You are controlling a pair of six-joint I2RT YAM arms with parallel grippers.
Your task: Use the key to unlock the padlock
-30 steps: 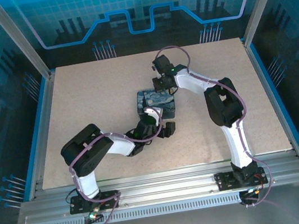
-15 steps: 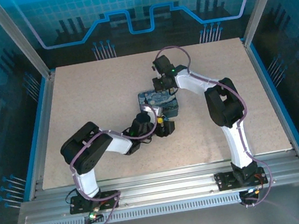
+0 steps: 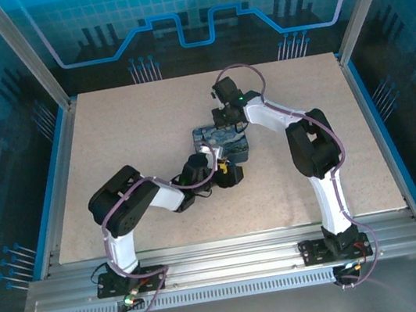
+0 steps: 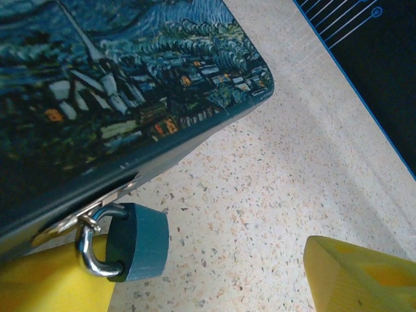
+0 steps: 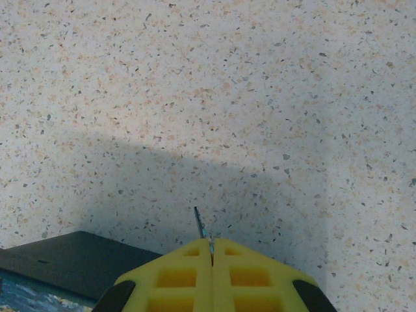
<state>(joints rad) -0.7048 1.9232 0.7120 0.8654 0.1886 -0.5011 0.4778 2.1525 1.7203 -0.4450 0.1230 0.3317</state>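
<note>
- A painted box (image 4: pixel 130 78) with a night sky and a little town on its lid sits on the speckled table (image 3: pixel 126 137). The box is near the middle of the table.
- A blue-grey padlock (image 4: pixel 140 242) hangs at the box's side edge, just below the lid. It hangs above the table, right beside the box.
- The padlock's shiny silver loop (image 4: pixel 86 250) is closed. It hooks onto a small metal tab (image 4: pixel 70 223) that sticks out from the box.
- The left gripper (image 4: pixel 201 270) is at the side of the box nearest the arm bases, low by the table.
- Its yellow fingers (image 4: pixel 364 279) are wide apart. One finger is right by the padlock and looks like it touches it. The other finger is well away from the padlock, with bare table in between. It holds nothing.
- The right gripper (image 5: pixel 212 252) is at the far side of the box, over the box's far edge.
- Its two yellow fingers are pressed together, with no gap.
- The key (image 5: pixel 201 224) is pinched between them. It is a thin silvery bit that pokes out from the fingertips and points away from the box, out over the table.
- The key is on the other side of the box from the padlock, so the two are well apart.
- In the right wrist view, a dark edge of the box shows at the lower left, just beside the closed fingers.
</note>
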